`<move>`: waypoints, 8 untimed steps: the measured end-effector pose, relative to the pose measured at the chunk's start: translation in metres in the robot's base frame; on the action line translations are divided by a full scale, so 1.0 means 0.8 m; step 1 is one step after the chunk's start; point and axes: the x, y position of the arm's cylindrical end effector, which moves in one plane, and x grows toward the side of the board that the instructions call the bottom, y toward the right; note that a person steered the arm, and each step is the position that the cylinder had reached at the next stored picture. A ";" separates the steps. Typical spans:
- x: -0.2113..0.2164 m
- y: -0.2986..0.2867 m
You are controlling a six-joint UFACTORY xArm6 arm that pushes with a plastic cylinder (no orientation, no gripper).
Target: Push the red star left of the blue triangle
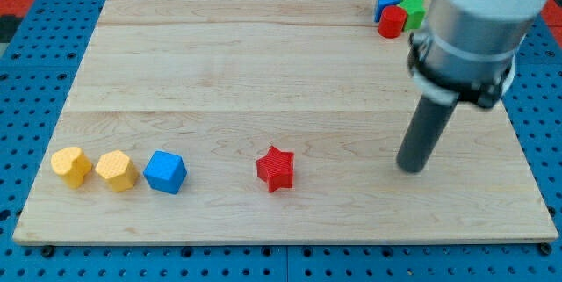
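The red star [276,169] lies on the wooden board [263,62] near the view's bottom, a little left of centre. The blue triangle [385,3] sits at the view's top right, touching a red block [392,22]. My tip [410,168] rests on the board well to the right of the red star, at about the same height in the view, apart from it. The arm's white body hides part of the top right corner.
A green block [413,5] sits right of the blue triangle, partly hidden by the arm. Two yellow blocks [71,166] [116,170] and a blue cube [165,172] line up at the view's bottom left.
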 end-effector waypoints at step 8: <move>-0.122 -0.124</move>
